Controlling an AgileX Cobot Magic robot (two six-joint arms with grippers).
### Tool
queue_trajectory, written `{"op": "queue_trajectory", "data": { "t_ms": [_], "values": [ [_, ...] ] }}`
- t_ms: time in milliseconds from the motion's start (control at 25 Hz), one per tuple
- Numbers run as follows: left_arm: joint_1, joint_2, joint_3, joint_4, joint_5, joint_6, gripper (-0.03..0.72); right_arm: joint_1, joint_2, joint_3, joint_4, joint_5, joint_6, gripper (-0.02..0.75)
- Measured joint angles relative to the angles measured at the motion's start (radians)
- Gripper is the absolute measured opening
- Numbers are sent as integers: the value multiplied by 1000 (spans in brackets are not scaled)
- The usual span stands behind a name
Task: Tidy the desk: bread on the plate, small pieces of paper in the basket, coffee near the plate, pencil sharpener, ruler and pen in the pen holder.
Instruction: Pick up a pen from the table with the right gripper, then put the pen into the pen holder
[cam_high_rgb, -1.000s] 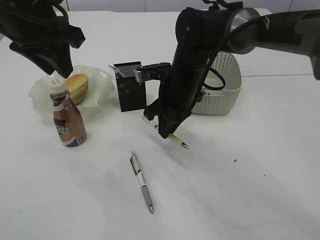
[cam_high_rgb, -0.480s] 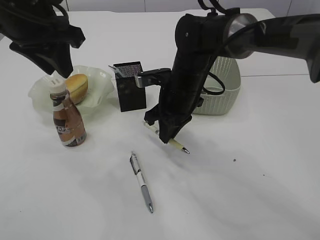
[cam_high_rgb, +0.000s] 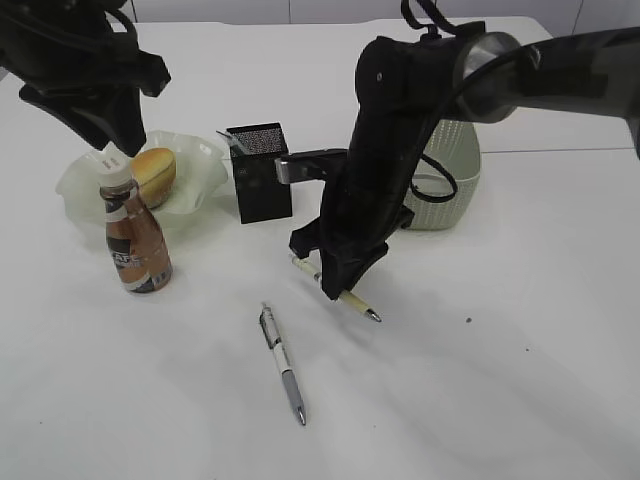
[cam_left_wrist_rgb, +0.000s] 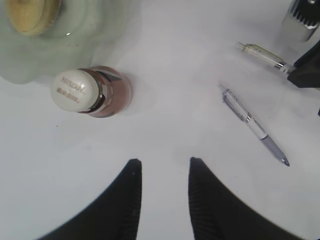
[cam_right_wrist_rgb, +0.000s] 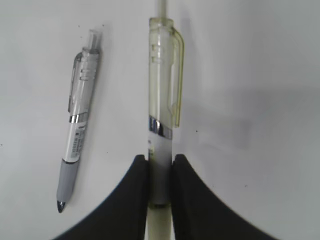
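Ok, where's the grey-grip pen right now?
The grey-grip pen lies on the desk at the exterior view's front centre, left of the right gripper, right of the coffee.

I see a plain white worktop (cam_high_rgb: 520, 400); the plate (cam_high_rgb: 200, 160) is translucent pale green, the bread (cam_high_rgb: 155, 172) golden-yellow with a browner top; the coffee (cam_high_rgb: 135, 240) is brown under a white cap and dark label; the pen holder (cam_high_rgb: 262, 180) is black dotted mesh; the basket (cam_high_rgb: 455, 185) pale sage; one pen (cam_right_wrist_rgb: 162, 130) clear yellowish, the other pen (cam_high_rgb: 283, 363) white and grey.
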Motion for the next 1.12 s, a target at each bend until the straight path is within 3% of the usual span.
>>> {"op": "queue_trajectory", "data": {
  "t_ms": [280,720,1120],
  "values": [
    [0,9,0,-2,0,0,237,6,-63,69,-19,-68,68,90],
    [0,9,0,-5,-14,0,237,7,-296,419,-70,-584,64,90],
    [0,9,0,-7,-57,0,237,29,-300,448,-72,-925,-21,90]
  ]
}}
